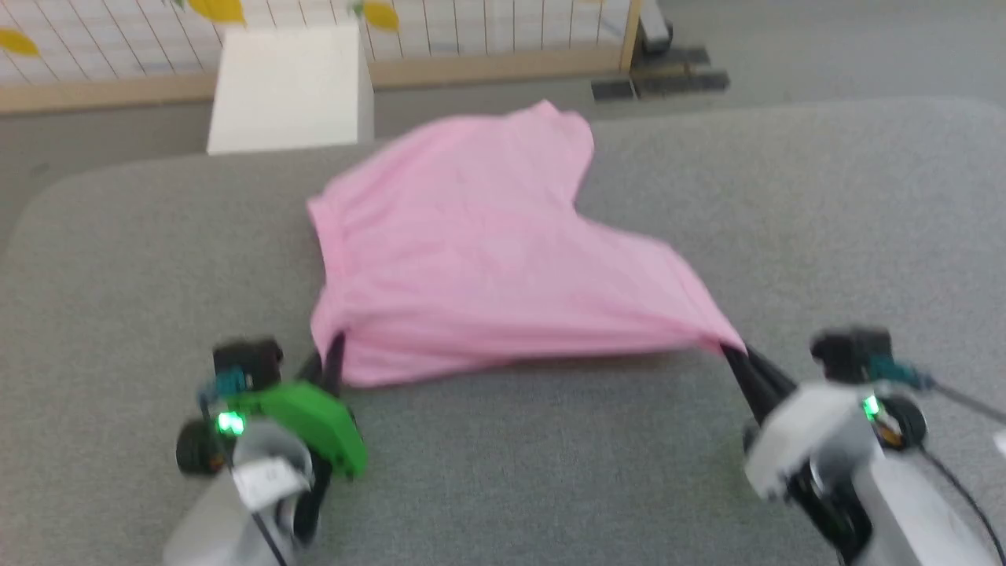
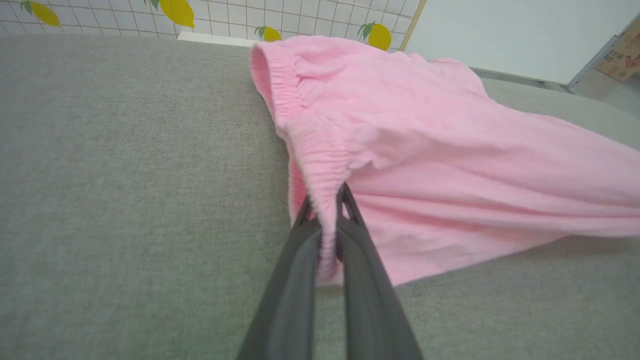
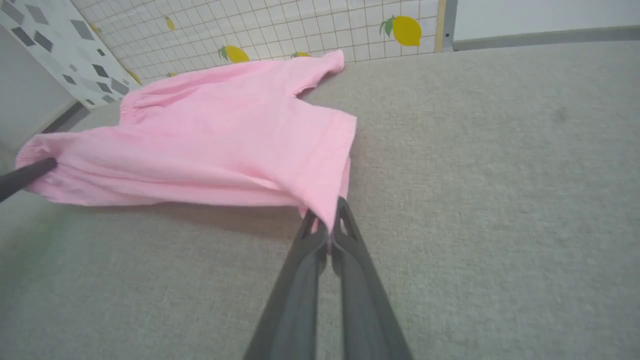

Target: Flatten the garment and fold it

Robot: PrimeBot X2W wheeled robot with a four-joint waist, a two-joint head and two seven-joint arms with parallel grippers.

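Flattening underway: left gripper [image 1: 335,354] and right gripper [image 1: 731,354] each clamp a corner of the garment [image 1: 487,251], which we hold stretched (folding unstarted).

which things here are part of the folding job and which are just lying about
Job: pink garment; left gripper and right gripper, jaws shut on its edges; grey padded surface beneath.
Lying about: white box; lemon-print grid panel; dark floor tiles.

Our left gripper [image 1: 334,350] wears a green shell [image 1: 306,420], our right gripper [image 1: 729,351] a white one. Both carry long dark fingers [image 2: 287,300], green lights [image 1: 230,423], black cameras [image 1: 247,360] and black cables [image 1: 955,479].
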